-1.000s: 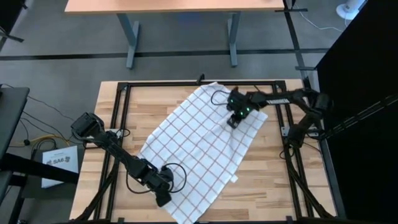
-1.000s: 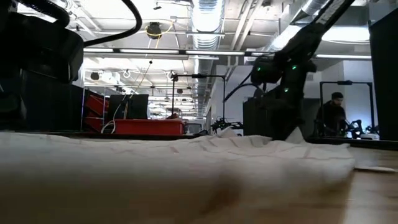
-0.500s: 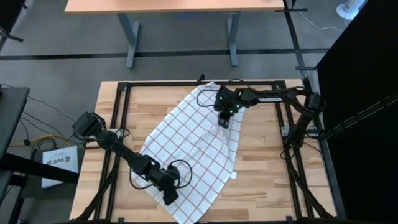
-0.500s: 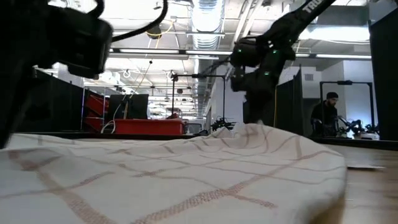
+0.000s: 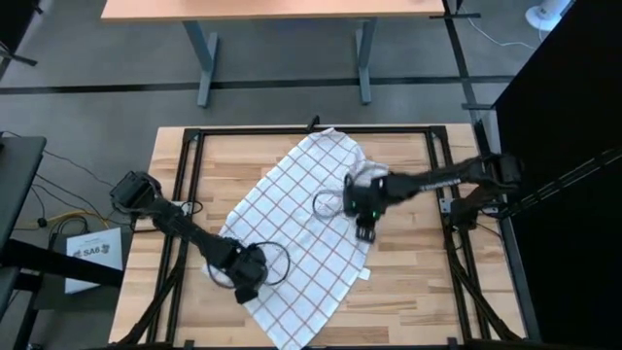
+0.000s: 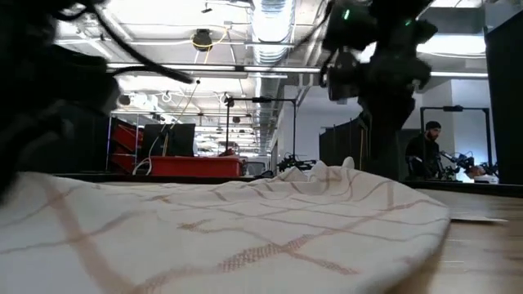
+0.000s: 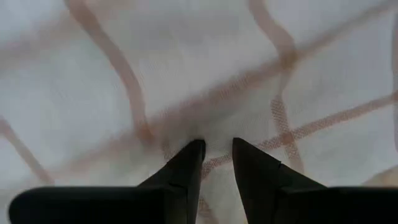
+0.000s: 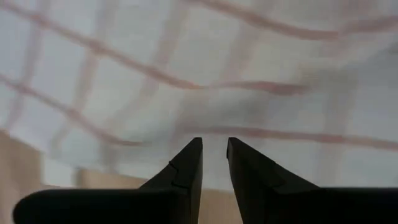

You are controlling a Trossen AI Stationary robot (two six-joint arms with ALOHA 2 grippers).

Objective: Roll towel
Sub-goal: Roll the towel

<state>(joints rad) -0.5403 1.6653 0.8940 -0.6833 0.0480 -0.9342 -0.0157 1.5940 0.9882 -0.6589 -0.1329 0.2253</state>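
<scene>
Holding no cloth, just over the towel (image 5: 301, 228) near its lower left edge, the left jaws stood almost closed, with the cloth lying nearly flat past their tips in the left wrist view. The right jaws hung at the towel's right edge, about midway down the desk (image 5: 418, 282). They showed only a narrow gap, and whether any cloth sat in that gap could not be told. The towel lay diagonally across the middle of the desk, with its far right part already turned over onto itself and its near corner reaching the front edge. The main risk seemed to be uneven tension. With the two arms set at different places along a slanted cloth, a pull from one side would probably skew the fold into a cone rather than a straight roll. The left hold looked shallow, on a thin single layer, so a firm tug could have slipped the cloth free and let it drop flat. If the right jaws were in fact empty, any rolling motion on that side would only have dragged over the cloth and bunched it. The near corner could also have slid off the front of the desk.
</scene>
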